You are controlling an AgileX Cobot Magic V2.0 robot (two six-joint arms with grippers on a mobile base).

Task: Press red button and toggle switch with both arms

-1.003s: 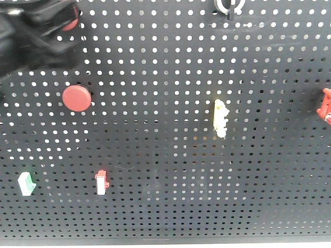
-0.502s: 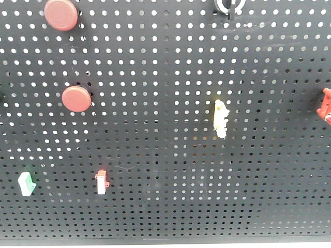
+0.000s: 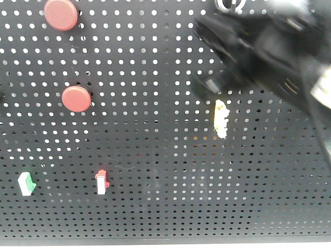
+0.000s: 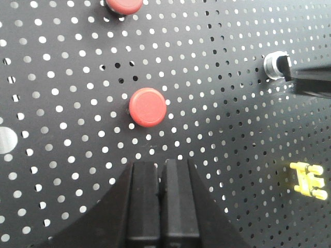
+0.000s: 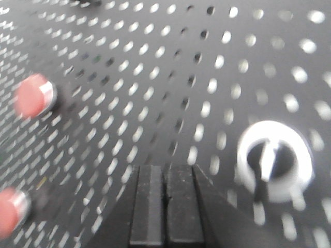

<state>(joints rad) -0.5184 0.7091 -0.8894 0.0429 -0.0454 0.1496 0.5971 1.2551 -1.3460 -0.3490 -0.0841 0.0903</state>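
Right gripper [image 5: 164, 171] arrived by toggle switch [image 5: 274, 161]; red button [image 3: 61, 14], smaller button [image 3: 76, 98]: two.

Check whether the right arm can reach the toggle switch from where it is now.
Probably yes. The right gripper, fingers closed, sits close to the toggle switch, with only bare pegboard between them.

In the front view the blurred right arm [image 3: 269, 57] fills the upper right of the frame, blocking the pegboard [image 3: 155, 217] between the toggle switch [image 3: 230, 4] and the yellow lever switch [image 3: 221, 118]; centre and lower right lie bare. Down the left side the larger red button [image 3: 61, 14], the smaller red button [image 3: 76, 98], a green-and-white switch [image 3: 26, 183] and a red-and-white switch [image 3: 101, 182] stick out, with open gaps between. In the left wrist view the left hand [image 4: 161, 165], fingers together, has bare panel up to the smaller red button.
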